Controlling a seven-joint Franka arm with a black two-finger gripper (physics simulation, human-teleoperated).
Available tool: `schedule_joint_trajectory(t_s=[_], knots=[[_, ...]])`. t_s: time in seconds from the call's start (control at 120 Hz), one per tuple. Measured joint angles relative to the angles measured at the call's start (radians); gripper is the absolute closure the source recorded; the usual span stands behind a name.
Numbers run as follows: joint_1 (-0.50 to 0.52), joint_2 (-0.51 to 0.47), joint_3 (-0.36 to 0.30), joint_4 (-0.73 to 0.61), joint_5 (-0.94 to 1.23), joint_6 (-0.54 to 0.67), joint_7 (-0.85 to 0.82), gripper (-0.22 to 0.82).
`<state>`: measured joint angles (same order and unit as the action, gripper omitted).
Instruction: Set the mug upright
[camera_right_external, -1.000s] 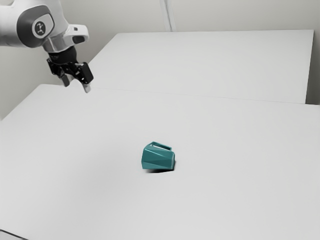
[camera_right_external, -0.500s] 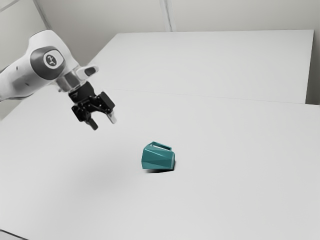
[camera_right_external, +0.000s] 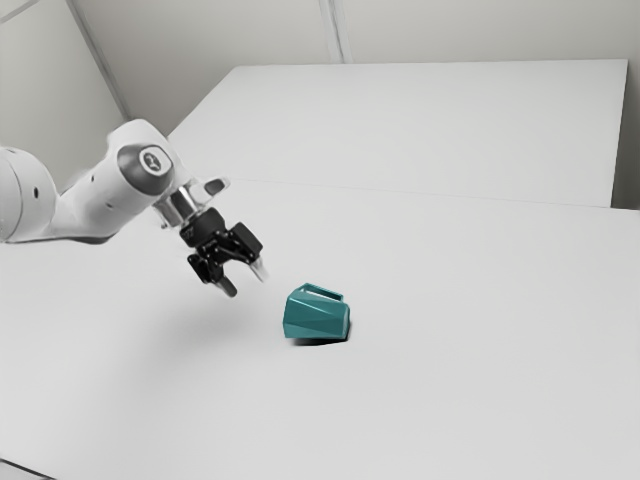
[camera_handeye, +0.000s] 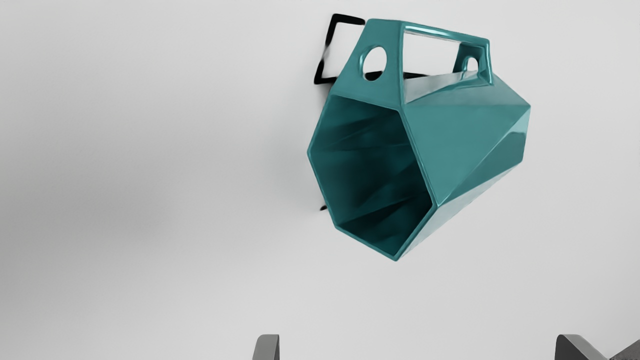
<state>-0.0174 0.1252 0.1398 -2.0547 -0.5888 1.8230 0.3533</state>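
The pale table held a teal mug, which lay on its side, mouth toward the exterior view's left, handle raised off the surface.

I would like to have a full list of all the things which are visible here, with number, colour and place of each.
mug: one, teal, on its side on the table, mouth toward the exterior view's left
mug's handle: one, teal, on the mug's upper side
dark outline: one, black, beside the mug, perhaps its shadow
table: one, pale grey, under the mug
flat surface: one, whitish, beyond the table
wall: pale grey, at the back
thin line: one, dark, exterior view's lower left corner
arm: one, white and grey, exterior view's left
gripper: one, black, open, near the mug
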Motion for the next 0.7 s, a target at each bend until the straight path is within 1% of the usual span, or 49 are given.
schedule_joint_trajectory(t_s=[0.3, 0.7], knots=[[-0.016, 0.079, -0.007, -0.006, -0.145, 0.044, 0.108, 0.0], [-0.049, 0.13, -0.016, -0.025, -0.294, 0.098, 0.193, 0.0]])
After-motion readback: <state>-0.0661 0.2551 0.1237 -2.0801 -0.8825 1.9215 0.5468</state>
